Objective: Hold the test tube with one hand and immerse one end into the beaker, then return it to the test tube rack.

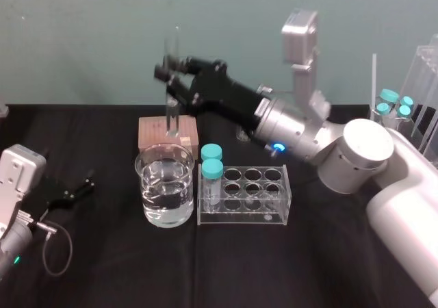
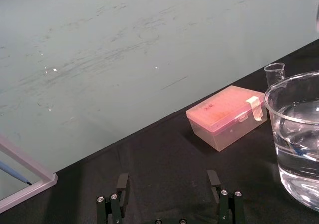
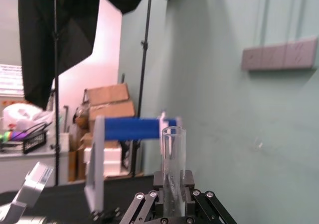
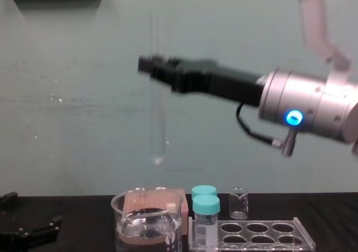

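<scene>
The test tube (image 1: 171, 99) hangs upright in the air, a long clear glass tube. My right gripper (image 1: 170, 72) is shut on its upper part. In the chest view the test tube's (image 4: 158, 123) rounded bottom ends a little above the beaker (image 4: 148, 218) and clear of the water. The right wrist view shows the test tube's (image 3: 173, 152) open mouth standing up between the right gripper's (image 3: 173, 189) jaws. The beaker (image 1: 165, 185) holds water and stands left of the test tube rack (image 1: 274, 215). My left gripper (image 1: 85, 185) rests open on the table at the left, with nothing in it (image 2: 168, 181).
Two teal-capped vials (image 1: 211, 161) stand in the rack's left holes. A pink box (image 1: 168, 133) sits behind the beaker, with a tiny beaker (image 4: 238, 203) behind the rack. More capped vials (image 1: 397, 103) stand at the back right. The black cloth is bare in front.
</scene>
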You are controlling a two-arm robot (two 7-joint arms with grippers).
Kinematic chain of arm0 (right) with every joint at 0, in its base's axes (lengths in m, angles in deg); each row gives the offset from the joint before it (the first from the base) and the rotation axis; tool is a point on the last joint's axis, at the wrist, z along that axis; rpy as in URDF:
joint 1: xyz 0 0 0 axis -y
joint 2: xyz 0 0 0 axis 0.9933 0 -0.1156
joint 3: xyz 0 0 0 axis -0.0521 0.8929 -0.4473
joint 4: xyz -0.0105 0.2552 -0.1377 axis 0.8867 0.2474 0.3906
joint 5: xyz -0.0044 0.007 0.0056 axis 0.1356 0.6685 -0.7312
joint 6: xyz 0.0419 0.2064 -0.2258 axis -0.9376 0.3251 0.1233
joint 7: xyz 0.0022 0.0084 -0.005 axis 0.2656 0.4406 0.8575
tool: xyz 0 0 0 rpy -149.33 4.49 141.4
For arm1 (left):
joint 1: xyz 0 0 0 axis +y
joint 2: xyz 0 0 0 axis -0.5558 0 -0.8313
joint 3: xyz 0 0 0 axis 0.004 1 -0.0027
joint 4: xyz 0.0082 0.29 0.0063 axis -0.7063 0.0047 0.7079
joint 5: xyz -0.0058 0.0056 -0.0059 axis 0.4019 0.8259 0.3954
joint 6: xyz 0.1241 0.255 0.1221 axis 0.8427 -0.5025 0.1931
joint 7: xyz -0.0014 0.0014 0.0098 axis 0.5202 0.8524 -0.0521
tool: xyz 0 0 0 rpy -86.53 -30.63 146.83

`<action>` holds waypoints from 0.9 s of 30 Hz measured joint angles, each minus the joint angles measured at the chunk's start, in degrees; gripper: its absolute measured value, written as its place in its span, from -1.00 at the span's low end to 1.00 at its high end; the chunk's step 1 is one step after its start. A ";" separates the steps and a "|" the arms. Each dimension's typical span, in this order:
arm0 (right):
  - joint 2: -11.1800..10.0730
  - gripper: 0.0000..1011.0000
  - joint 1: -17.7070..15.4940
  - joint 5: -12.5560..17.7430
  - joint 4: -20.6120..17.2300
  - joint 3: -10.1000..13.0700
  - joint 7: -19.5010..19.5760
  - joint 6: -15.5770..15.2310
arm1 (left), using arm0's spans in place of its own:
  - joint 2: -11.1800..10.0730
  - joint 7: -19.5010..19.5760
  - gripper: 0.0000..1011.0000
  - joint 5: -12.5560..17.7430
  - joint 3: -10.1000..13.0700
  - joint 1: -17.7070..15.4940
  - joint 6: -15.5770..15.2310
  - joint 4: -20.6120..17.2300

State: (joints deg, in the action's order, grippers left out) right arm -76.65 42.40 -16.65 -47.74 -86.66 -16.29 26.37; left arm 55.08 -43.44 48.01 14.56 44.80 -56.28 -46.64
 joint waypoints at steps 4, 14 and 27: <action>-2.02 -0.55 -0.85 0.10 -3.55 1.71 2.06 0.87 | 0.00 0.00 0.98 0.00 0.00 0.00 0.00 0.00; -7.11 -0.55 -6.20 -1.96 -10.08 7.29 9.75 0.67 | 0.00 0.00 0.98 0.00 0.00 0.00 0.00 0.00; -8.54 -0.55 -16.13 -2.73 -11.76 11.96 14.28 0.84 | 0.00 0.00 0.98 0.00 0.00 0.00 0.00 0.00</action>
State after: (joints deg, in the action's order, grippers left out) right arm -85.19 26.26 -19.38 -59.50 -74.71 -2.01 27.21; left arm 55.08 -43.44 48.01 14.56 44.80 -56.28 -46.64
